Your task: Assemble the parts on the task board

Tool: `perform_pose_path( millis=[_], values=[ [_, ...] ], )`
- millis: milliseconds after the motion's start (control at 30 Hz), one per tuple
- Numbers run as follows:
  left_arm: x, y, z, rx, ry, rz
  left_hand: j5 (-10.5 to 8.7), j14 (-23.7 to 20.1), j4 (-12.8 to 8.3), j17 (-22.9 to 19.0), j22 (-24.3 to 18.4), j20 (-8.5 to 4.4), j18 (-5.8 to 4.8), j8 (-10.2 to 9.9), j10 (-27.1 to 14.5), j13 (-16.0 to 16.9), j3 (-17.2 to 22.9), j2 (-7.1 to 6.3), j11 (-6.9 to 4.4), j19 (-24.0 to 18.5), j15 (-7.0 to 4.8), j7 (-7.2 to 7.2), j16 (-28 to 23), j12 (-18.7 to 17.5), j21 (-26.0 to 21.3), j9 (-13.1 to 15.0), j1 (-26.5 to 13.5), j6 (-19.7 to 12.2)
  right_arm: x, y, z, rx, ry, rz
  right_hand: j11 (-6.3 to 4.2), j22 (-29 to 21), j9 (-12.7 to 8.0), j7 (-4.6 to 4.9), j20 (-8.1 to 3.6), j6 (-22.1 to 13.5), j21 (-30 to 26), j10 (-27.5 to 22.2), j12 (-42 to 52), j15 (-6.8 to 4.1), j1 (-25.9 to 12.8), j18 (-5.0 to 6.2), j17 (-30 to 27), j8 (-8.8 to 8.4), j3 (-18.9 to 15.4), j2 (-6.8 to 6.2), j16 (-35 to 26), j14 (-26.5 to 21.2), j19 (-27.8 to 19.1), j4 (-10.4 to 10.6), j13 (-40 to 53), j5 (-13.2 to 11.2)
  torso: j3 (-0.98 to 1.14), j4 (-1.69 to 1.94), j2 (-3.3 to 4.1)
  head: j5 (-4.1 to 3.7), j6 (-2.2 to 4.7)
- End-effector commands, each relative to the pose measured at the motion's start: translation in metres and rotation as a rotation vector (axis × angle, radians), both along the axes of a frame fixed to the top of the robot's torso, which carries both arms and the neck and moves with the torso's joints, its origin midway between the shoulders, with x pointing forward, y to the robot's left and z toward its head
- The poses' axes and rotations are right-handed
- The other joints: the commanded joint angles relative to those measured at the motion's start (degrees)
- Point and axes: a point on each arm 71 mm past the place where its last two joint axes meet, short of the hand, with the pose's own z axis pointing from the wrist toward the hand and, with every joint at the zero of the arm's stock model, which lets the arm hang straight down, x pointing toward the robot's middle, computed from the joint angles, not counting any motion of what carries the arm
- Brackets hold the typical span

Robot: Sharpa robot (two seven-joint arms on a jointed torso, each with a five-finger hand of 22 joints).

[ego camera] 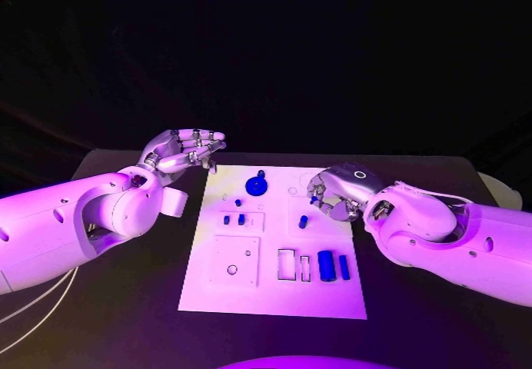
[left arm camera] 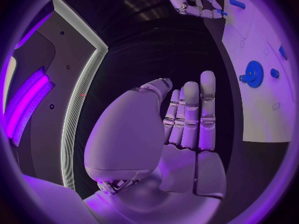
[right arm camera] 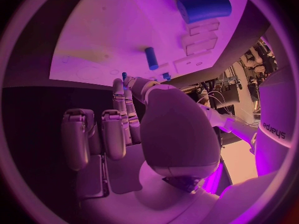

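The white task board (ego camera: 277,296) lies in the middle of the black table. On it are a blue gear (ego camera: 256,185), a short blue peg (ego camera: 303,221), a thick blue cylinder (ego camera: 326,265) and a slimmer blue bar (ego camera: 344,266). My right hand (ego camera: 338,191) hovers over the board's right edge and pinches a small blue part (ego camera: 315,201) at its fingertips. The right wrist view shows the blue part (right arm camera: 124,75) at the fingertips, with the peg (right arm camera: 151,58) and cylinder (right arm camera: 204,7) beyond. My left hand (ego camera: 183,154) is raised off the board's far left corner, holding nothing, fingers extended (left arm camera: 190,119).
Two small blue pegs (ego camera: 234,220) stand in a raised plate on the board's left half, above a square plate with a hole (ego camera: 232,269). Empty rectangular slots (ego camera: 295,265) sit beside the cylinder. Bare black table (ego camera: 133,307) flanks the board.
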Motion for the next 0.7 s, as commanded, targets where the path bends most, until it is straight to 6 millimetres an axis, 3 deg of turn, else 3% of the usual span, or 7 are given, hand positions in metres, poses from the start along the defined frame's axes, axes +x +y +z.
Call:
perform_pose_path(
  millis=[33, 167, 300, 500, 700],
  values=[
    [0.000, -0.002, 0.001, -0.011, 0.000, -0.015, 0.26, -0.5, 0.1, 0.0, -0.1, -0.29, 0.35, -0.2, -0.3, -0.1, 0.4, -0.49, 0.13, -0.1, -0.09, 0.43, 0.2, 0.0, -0.2, -0.1, 0.2, -0.1, -0.010, 0.014, 0.007, 0.080, -0.010, 0.040, 0.10, 11.8, 0.1, 0.05, -0.45, 0.5, 0.2, 0.4, -0.3, -0.46, -0.7, -0.45, 3.8, 0.16, -0.1, -0.09, 0.2, 3.4, 3.4, -0.3, -0.1, -0.2, 0.04, 0.02, 0.00, 0.59, 0.22],
    [0.000, -0.003, 0.001, -0.012, -0.001, -0.016, 0.26, -0.5, 0.1, 0.0, -0.1, -0.29, 0.35, -0.2, -0.3, -0.1, 0.4, -0.49, 0.13, -0.1, -0.09, 0.43, 0.2, 0.0, -0.2, -0.1, 0.2, -0.1, -0.021, 0.032, 0.011, 0.121, -0.002, 0.095, 0.10, 11.8, 0.1, 0.04, -0.45, 0.5, 0.2, 0.4, -0.3, -0.46, -0.7, -0.45, 3.8, 0.16, -0.1, -0.09, 0.2, 3.4, 3.4, -0.3, -0.1, -0.3, 0.00, 0.17, -0.04, 1.29, 0.22],
    [0.001, -0.005, 0.001, -0.013, -0.002, -0.018, 0.26, -0.5, 0.0, -0.1, -0.1, -0.28, 0.35, -0.2, -0.3, -0.1, 0.4, -0.50, 0.15, -0.1, -0.07, 0.44, 0.2, 0.0, -0.2, -0.1, 0.2, -0.1, -0.028, 0.050, 0.011, 0.147, 0.005, 0.144, 0.09, 11.8, 0.1, 0.04, -0.45, 0.6, 0.2, 0.4, -0.3, -0.47, -0.7, -0.44, 3.8, 0.17, -0.1, -0.08, 0.1, 3.4, 3.4, -0.3, -0.1, -0.3, -0.10, 0.14, -0.03, 2.63, 0.18],
    [0.001, -0.008, 0.000, -0.015, -0.001, -0.024, 0.26, -0.5, 0.0, -0.1, -0.1, -0.28, 0.35, -0.2, -0.3, -0.1, 0.4, -0.50, 0.15, -0.1, -0.07, 0.44, 0.2, 0.0, -0.2, -0.1, 0.2, -0.1, -0.035, 0.074, 0.001, 0.167, 0.036, 0.201, 0.08, 11.8, 0.1, 0.02, -0.46, 0.6, 0.2, 0.4, -0.4, -0.48, -0.7, -0.45, 3.8, 0.17, 0.0, -0.03, 0.1, 3.4, 3.4, -0.3, -0.1, -0.2, -0.18, 0.12, 0.04, 5.02, -0.62],
    [0.000, -0.011, 0.000, -0.016, 0.000, -0.030, 0.26, -0.5, 0.0, -0.1, -0.1, -0.27, 0.35, -0.2, -0.4, -0.1, 0.5, -0.51, 0.16, -0.2, -0.06, 0.45, 0.2, 0.0, -0.2, -0.1, 0.2, -0.2, -0.041, 0.088, -0.014, 0.172, 0.081, 0.229, 0.07, 11.8, 0.1, 0.01, -0.46, 0.6, 0.2, 0.4, -0.4, -0.49, -0.8, -0.44, 3.8, 0.17, 0.0, -0.02, 0.2, 3.4, 3.4, -0.4, -0.1, -0.2, -0.21, 0.15, 0.05, 6.26, -1.26]
  ],
)
